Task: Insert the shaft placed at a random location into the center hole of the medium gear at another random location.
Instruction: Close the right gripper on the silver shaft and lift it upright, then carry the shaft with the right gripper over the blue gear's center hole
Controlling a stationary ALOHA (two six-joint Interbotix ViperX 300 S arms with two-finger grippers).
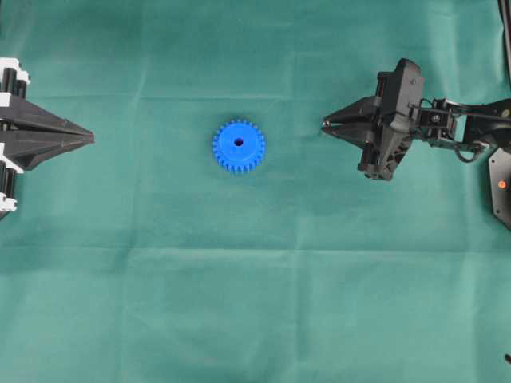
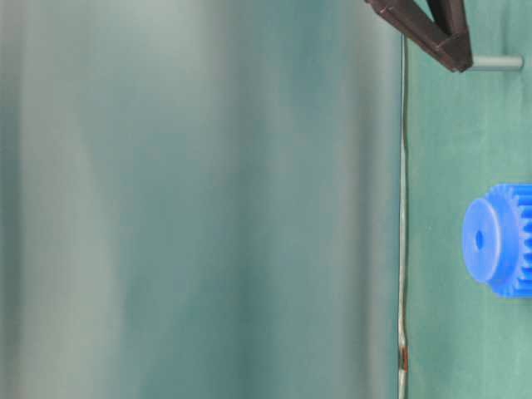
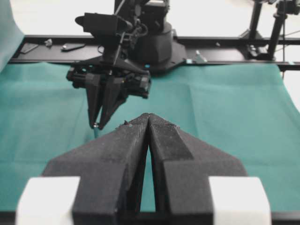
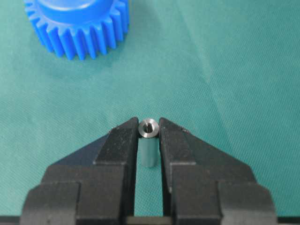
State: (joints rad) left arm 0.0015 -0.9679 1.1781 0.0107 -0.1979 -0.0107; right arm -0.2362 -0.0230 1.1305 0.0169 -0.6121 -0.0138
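One shaft, one gear, two grippers. Right wrist view, nearest first: the right gripper (image 4: 149,133) has its fingers (image 4: 119,145) clamped on the shaft (image 4: 149,146), one finger flat against each side near the tips. The shaft is a small silvery-grey pin, standing upright on the green cloth (image 4: 225,70) of the desk, long axis vertical; the top end faces the camera and shows a small dark recess in the end face. Its lower end sits on or just above the cloth, can't tell which. Beyond it, well apart, the gear (image 4: 77,23) lies flat: bright blue plastic, many small teeth around the rim, raised round hub on top. In the overhead view the gear (image 1: 239,146) is near mid-desk, between the two grippers, center hole (image 1: 239,143) dark, round, facing up, with nothing in it. Right gripper (image 1: 327,126) is to the gear's right, tips pointing toward it, not touching. Left gripper (image 1: 89,139) is at the far left edge, fingers pressed together with nothing between them, tips aimed at the gear. The left wrist view confirms those fingers (image 3: 126,145) are clenched tip to tip.
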